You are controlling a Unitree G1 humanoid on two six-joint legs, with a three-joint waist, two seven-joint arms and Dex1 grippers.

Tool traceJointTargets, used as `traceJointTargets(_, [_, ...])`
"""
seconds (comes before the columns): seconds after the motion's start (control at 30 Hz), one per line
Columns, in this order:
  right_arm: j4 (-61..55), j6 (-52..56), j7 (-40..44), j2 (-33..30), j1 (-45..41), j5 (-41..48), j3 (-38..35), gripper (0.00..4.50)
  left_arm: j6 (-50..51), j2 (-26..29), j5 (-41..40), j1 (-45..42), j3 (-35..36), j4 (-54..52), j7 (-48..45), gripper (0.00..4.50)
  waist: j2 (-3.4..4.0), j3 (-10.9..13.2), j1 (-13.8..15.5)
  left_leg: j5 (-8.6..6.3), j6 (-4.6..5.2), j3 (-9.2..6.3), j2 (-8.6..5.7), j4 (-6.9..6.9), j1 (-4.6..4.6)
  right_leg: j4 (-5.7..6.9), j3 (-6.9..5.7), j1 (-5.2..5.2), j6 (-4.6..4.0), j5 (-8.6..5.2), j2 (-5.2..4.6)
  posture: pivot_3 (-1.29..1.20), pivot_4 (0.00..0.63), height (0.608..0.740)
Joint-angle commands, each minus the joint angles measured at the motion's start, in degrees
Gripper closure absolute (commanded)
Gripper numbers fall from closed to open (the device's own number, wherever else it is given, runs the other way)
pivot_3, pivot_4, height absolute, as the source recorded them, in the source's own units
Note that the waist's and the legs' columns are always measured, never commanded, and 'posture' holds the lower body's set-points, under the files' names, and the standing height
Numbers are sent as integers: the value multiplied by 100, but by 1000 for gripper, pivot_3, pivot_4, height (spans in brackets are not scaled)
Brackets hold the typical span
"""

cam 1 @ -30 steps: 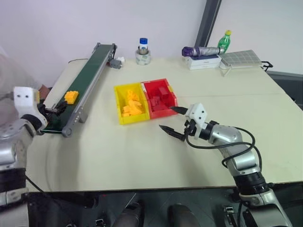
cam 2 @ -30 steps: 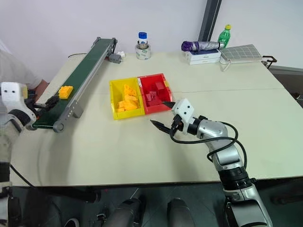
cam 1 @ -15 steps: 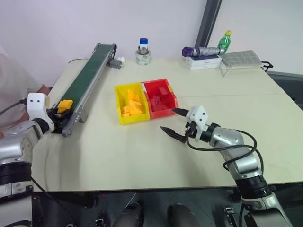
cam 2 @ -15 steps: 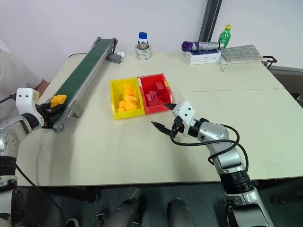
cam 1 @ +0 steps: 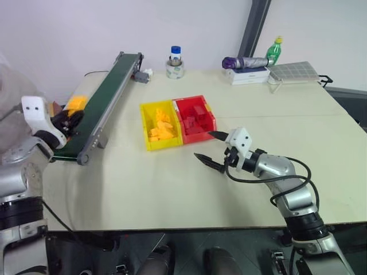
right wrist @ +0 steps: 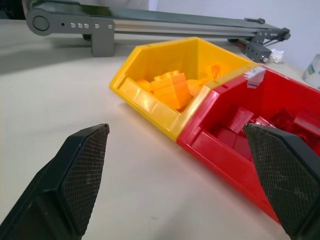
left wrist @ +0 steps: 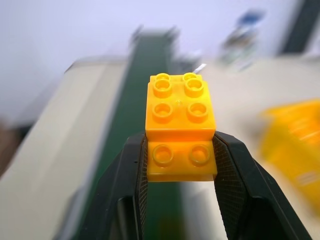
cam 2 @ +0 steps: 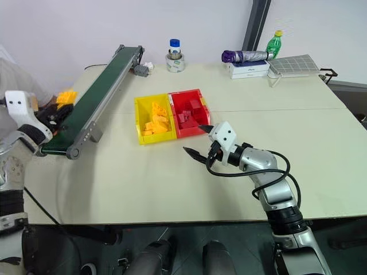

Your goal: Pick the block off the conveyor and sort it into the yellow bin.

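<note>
While clamped between the two black fingers (left wrist: 125,185) of the left gripper (left wrist: 180,165), sits lifted clear of the conveyor (cam 1: 109,97) at the scene's far left: the block (left wrist: 181,125), a yellow-orange studded brick, studs facing up, pinched by its lower half on two opposite flat side walls. Looks light and rigid, hard plastic with smooth, slightly slippery faces; no give under the pads, so likely to twist or pop out if squeezed off-centre. Best taken exactly as here, across the flat sides and low on the body, never over the studs. Appears level in the grip, seated well down between the textured pads.

Just right of the block, running from near left to far, lies the dark green belt with grey rails, bare of other bricks. Further right, near the middle of the table (cam 1: 189,189), stands the yellow bin (cam 1: 155,123), already holding a heap of yellow bricks, touching the red bin (cam 1: 195,117) on its right side. Near the bins, on their near right, hovers the right gripper (cam 1: 210,148) with jaws spread wide and nothing between them. At the far edge of the table stand a jar (cam 1: 175,63), a green bottle (cam 1: 274,50) and a few flat items.
</note>
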Motion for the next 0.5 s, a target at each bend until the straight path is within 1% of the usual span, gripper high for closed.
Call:
traceJointTargets(0.03, [-209,-51,-17,-4,-134,64,-96,0,-49,-348,51,-171,-837,-841,-167,3227,0,0,15,0,0,1,-1,3,1,-1,-1,4,-1,0,-1,0,150,740])
traceJointTargets(0.07, [-213,-50,-25,-4,-131,65,-104,0,-90,-536,318,-339,-1084,-751,86,3227,0,0,25,0,0,2,-2,4,2,-1,0,7,-1,0,-2,0,150,740])
traceJointTargets(0.13, [-227,-61,-57,-5,-108,43,-110,0,-100,-994,586,-773,-1265,-366,644,3227,-2,0,26,0,0,1,-3,8,5,0,-2,12,-1,1,-2,0,150,740])
traceJointTargets(0.2, [-251,-48,-96,0,-92,37,-120,0,-128,-1287,731,-1052,-1349,-69,916,3227,-4,1,5,1,0,-1,-2,13,5,3,-3,11,2,5,0,0,150,740])
traceJointTargets(0.27, [-313,-29,-140,-19,-49,19,-130,0,-184,-1586,1058,-1293,-1596,367,1235,3227,-4,1,-33,2,1,1,-2,13,6,4,-2,9,5,7,1,0,150,740])
traceJointTargets(0.33, [-393,17,-191,-32,-14,41,-163,0,-323,-1819,1219,-1415,-1737,695,1322,3227,-3,1,-37,2,3,1,-2,12,5,4,-3,6,11,8,2,0,150,740])
traceJointTargets(0.5, [-540,88,-292,-100,98,38,-264,0,-378,-2133,1189,-1586,-1685,1150,1295,3227,-5,2,-20,8,15,2,-2,7,3,4,-4,3,17,9,2,0,150,740])
